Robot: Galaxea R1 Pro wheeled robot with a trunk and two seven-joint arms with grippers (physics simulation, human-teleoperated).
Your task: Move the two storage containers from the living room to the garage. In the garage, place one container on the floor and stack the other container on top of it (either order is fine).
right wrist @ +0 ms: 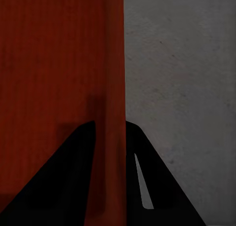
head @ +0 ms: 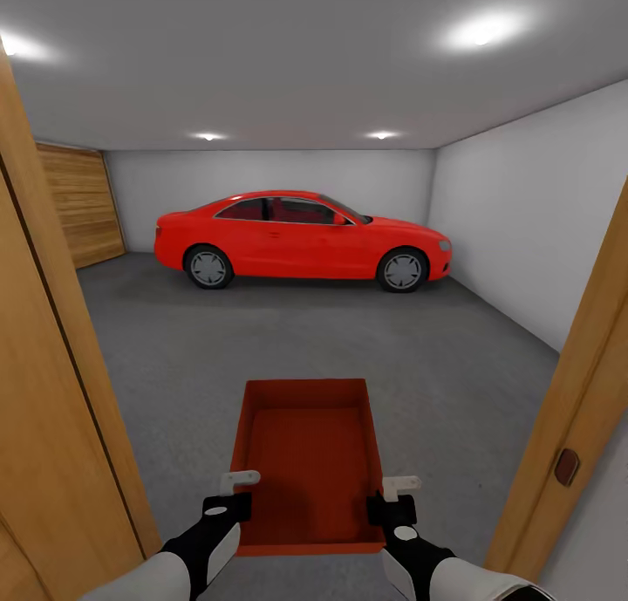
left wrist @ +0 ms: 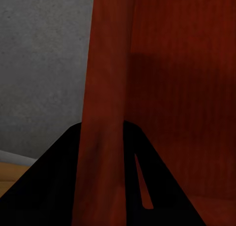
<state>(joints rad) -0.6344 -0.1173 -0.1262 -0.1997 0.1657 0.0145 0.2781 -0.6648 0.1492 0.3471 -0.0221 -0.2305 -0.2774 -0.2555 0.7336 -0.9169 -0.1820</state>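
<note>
One orange-red storage container (head: 307,461) hangs in front of me, open top up, above the dark grey garage floor (head: 305,339). My left gripper (head: 234,493) is shut on its left wall and my right gripper (head: 389,496) is shut on its right wall. In the left wrist view the black fingers (left wrist: 59,177) of the left gripper (left wrist: 103,126) pinch the thin red wall (left wrist: 103,78). The right wrist view has the right gripper (right wrist: 110,123) clamped the same way on the container wall (right wrist: 112,63), with grey concrete (right wrist: 182,88) beside it.
I stand in a doorway with wooden frames close at left (head: 52,409) and right (head: 580,409). A red car (head: 301,239) is parked across the far end. A wood-plank door (head: 83,204) fills the left wall. Pale grey walls (head: 523,217) bound the room.
</note>
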